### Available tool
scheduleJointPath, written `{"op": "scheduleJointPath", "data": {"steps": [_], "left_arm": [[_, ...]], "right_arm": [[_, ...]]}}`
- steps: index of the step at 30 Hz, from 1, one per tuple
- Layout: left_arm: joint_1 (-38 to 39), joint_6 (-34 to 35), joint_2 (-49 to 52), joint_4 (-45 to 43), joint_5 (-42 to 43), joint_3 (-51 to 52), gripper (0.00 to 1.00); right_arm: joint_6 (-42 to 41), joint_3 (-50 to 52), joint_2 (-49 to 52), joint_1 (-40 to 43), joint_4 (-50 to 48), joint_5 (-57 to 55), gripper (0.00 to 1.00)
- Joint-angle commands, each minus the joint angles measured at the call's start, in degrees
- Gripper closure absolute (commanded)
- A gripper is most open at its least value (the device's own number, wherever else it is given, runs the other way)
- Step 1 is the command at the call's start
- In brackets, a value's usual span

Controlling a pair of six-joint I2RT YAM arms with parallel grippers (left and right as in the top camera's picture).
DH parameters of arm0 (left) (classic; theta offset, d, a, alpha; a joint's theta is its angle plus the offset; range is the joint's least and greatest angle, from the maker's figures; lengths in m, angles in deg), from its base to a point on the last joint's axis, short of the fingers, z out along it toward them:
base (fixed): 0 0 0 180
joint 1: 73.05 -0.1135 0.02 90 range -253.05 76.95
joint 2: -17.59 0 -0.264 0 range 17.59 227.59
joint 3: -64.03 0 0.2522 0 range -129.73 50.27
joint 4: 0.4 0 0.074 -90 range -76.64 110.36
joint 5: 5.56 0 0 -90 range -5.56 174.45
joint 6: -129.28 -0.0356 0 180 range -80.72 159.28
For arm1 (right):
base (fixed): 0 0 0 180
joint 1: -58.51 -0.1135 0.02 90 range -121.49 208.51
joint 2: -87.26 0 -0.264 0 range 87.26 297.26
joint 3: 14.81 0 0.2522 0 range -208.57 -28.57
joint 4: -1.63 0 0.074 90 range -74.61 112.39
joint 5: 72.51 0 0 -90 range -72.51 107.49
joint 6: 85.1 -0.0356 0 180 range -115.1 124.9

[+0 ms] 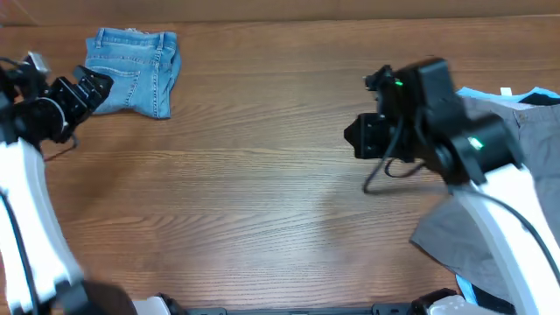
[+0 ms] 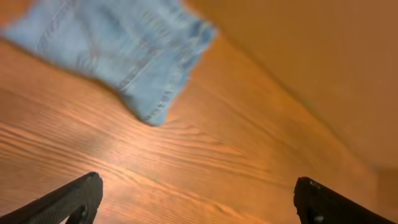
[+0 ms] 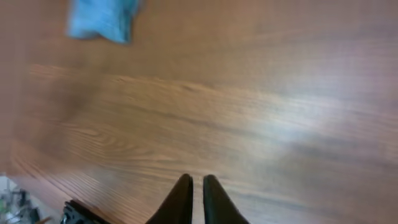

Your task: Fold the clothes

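A brown wood-grain table [image 1: 262, 192] fills the view, with soft glare

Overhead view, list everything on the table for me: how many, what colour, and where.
folded jeans: one, light blue, far left part of the table
grey garment: one, grey, right edge, partly under the right arm
pale-blue piece: at least one, pale blue, far right, peeking out behind the arm
table: one, brown wood grain
left gripper: one, black, wide open, empty, at the jeans' near-left corner
right gripper: one, black, fingers almost together, empty, right of centre over bare wood
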Motion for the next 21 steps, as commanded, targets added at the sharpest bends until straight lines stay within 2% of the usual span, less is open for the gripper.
{"op": "scheduleJointPath", "data": {"steps": [1, 3, 5, 8, 9, 10, 11, 15, 21], "left_arm": [[3.1, -7.8, -9.5, 4.5, -5.2, -0.8, 0.0], [5.6, -8.9, -15.2, 8.8, -10.2, -0.8, 0.0], [8.5, -8.9, -20.1, 12.9, -16.4, -0.8, 0.0], [12.2, -8.2, -25.9, 18.1, -25.1, -0.8, 0.0], [13.0, -7.7, -27.6, 19.5, -27.1, -0.8, 0.0], [13.5, -7.2, -29.1, 20.8, -28.4, -0.8, 0.0], [13.7, -6.9, -30.4, 21.7, -29.0, -0.8, 0.0], [13.7, -6.9, -33.0, 23.9, -29.0, -0.8, 0.0], [13.7, -6.9, -33.1, 25.3, -29.0, -0.7, 0.0]], "right_arm": [[0.4, -0.6, -7.3, -0.2, -0.7, -2.1, 0.89], [0.4, -0.7, -11.9, -0.2, -0.7, -5.4, 0.87], [0.4, -0.9, -16.4, -0.2, -0.6, -10.1, 0.78], [0.4, -0.9, -22.9, -0.2, -0.5, -19.5, 0.58], [0.4, -0.9, -24.8, -0.2, -0.5, -21.8, 0.44], [0.4, -0.9, -26.6, -0.2, -0.5, -23.3, 0.25], [0.4, -0.9, -28.4, -0.2, -0.6, -24.0, 0.0], [0.4, -0.9, -32.2, -0.2, -0.1, -23.9, 0.0], [0.4, -0.8, -32.9, -0.2, 4.4, -23.9, 0.0]]}}
